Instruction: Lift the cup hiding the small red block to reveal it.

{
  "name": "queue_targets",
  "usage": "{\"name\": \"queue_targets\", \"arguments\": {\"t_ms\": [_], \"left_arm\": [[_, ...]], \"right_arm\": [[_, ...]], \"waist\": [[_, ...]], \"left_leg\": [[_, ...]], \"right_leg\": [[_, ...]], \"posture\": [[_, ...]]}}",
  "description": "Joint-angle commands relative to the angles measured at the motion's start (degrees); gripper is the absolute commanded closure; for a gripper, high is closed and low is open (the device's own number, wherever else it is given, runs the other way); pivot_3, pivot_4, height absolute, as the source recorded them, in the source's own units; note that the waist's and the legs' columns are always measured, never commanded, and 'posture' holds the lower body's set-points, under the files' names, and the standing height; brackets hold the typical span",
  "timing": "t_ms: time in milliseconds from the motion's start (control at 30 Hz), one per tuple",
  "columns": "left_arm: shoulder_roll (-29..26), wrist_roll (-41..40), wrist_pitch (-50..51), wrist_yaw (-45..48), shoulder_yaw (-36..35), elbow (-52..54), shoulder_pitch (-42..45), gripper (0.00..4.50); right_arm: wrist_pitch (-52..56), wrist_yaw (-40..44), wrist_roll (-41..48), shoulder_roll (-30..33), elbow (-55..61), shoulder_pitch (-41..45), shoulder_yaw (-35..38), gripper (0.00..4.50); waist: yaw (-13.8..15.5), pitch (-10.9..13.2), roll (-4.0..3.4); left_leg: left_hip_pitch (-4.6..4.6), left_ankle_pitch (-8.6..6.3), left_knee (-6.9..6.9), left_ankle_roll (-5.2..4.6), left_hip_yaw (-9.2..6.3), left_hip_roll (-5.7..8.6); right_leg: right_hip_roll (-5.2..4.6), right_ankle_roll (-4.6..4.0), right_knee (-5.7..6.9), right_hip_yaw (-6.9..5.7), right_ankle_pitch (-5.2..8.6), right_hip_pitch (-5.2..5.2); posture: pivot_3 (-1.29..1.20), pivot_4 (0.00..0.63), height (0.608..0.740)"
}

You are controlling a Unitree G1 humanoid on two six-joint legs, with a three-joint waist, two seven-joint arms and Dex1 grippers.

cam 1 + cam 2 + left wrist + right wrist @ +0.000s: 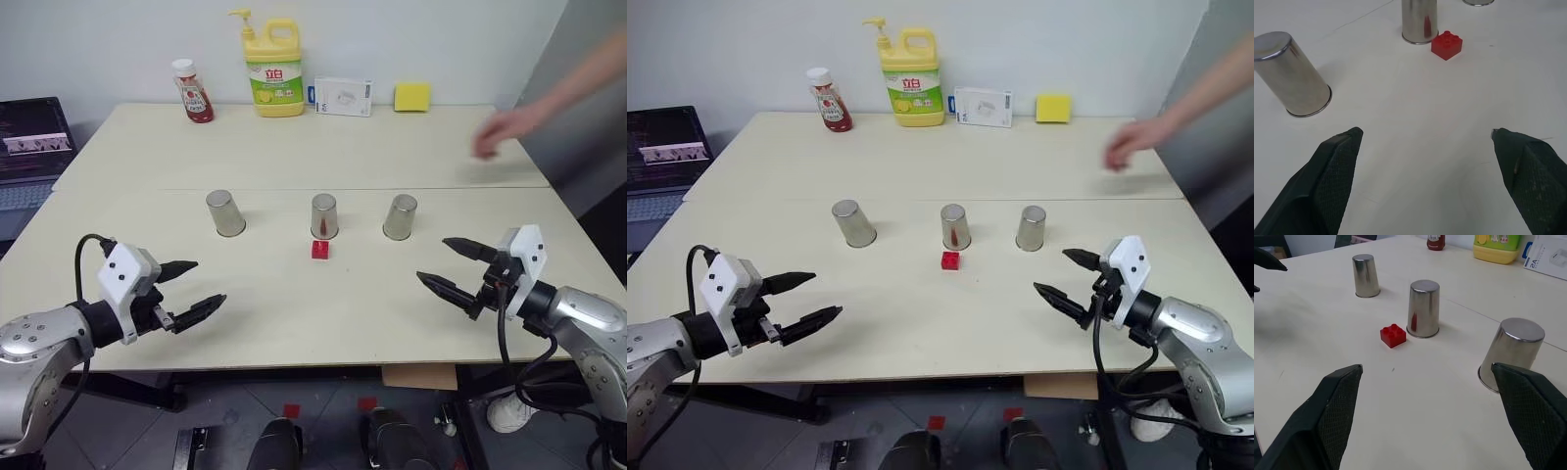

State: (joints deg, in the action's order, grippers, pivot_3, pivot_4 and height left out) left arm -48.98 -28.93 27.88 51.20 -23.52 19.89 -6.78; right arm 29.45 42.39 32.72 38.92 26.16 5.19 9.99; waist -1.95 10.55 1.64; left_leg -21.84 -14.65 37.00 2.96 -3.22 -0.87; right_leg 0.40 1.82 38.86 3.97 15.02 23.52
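**3 steel cups upside down, red block in the open**

3 shiny silver cups stand mouth-down in a row across the pale table, well apart from each other: the left cup [226, 213], the middle cup [324, 216] and the right cup [400, 217]. Each is a plain, slightly tapered steel tumbler, upright on its rim with its closed base facing up. All 3 look alike. The small red block [320, 250] lies uncovered on the table just in front of the middle cup, on the robot's side, close to the cup's rim but not touching it. It is a bright red plastic brick with round studs on top, and its red reflects in the middle cup's wall.
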Motion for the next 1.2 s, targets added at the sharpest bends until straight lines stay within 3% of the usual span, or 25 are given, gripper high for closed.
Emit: {"name": "queue_targets", "arguments": {"t_ms": [33,1200], "left_arm": [[0.21,0.34,-1.57,-0.30,-1.28,0.77,-0.17,0.00],[-0.34,1.61,-0.19,-2.47,1.44,1.82,3.56,0.00]], "right_arm": [[-0.31,0.01,0.27,0.40,1.07,0.01,1.09,0.03],[-0.88,-0.95,-0.69,-0.54,1.41,0.42,-0.10,0.03]], "waist": [[-0.01,0.00,0.00],[-0.02,0.00,0.00]], "left_leg": [[0.00,0.00,0.00,0.00,0.01,0.00],[0.00,0.00,0.00,0.00,0.00,0.00]], "right_leg": [[0.00,0.00,0.00,0.00,0.00,0.00],[0.00,0.00,0.00,0.00,0.00,0.00]], "posture": [[0.00,0.150,0.740],[0.00,0.150,0.740]]}}
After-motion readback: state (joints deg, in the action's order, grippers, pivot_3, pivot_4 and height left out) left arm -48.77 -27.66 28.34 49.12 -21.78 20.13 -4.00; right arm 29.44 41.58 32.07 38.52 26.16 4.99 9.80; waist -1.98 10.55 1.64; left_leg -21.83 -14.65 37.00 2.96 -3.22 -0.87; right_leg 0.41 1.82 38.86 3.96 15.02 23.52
